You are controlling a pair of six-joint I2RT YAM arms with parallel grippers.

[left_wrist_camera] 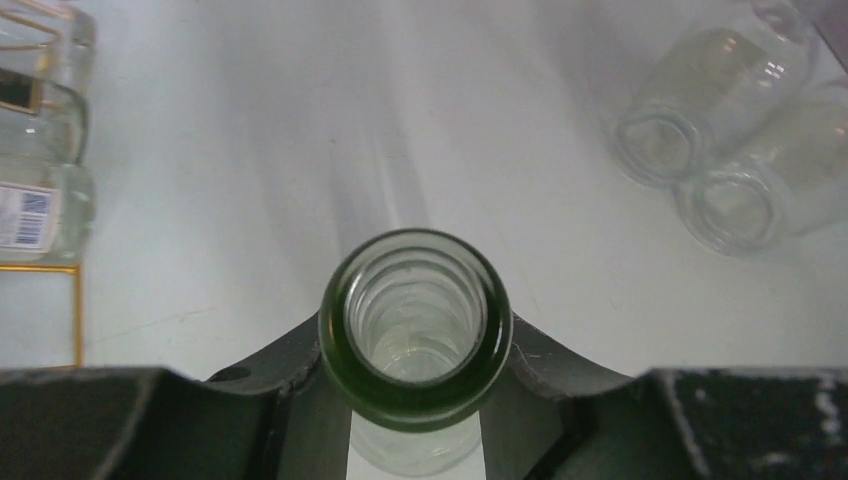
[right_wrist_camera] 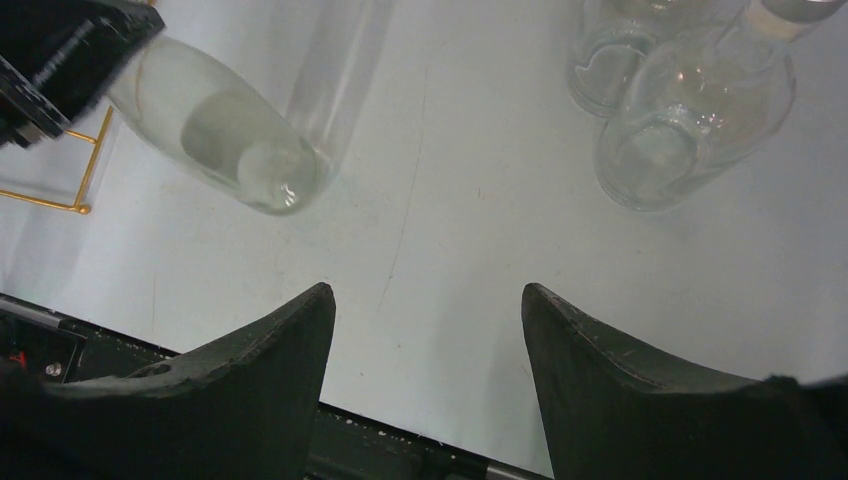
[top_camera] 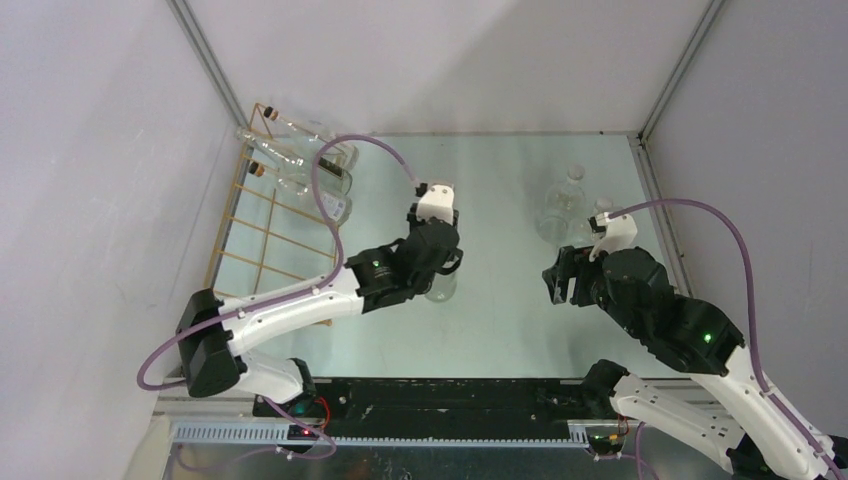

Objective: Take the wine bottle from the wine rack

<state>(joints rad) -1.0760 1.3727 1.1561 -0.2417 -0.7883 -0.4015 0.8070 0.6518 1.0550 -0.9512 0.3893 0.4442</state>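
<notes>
The left gripper (top_camera: 437, 262) is clenched around the neck of a clear wine bottle (left_wrist_camera: 415, 325), upright over the table and well apart from the wine rack (top_camera: 262, 228). The right gripper (right_wrist_camera: 425, 295) is spread and empty. The removal looks done; I judge only setting the bottle down is left.

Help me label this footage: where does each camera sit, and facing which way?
Top external: above, behind the robot, looking down on the left arm, right arm and wine rack.
Left wrist: looks straight down into the wine bottle held by the left gripper.
Right wrist: looks down past the open right gripper at the table.
Shared: all show that bottle.
</notes>
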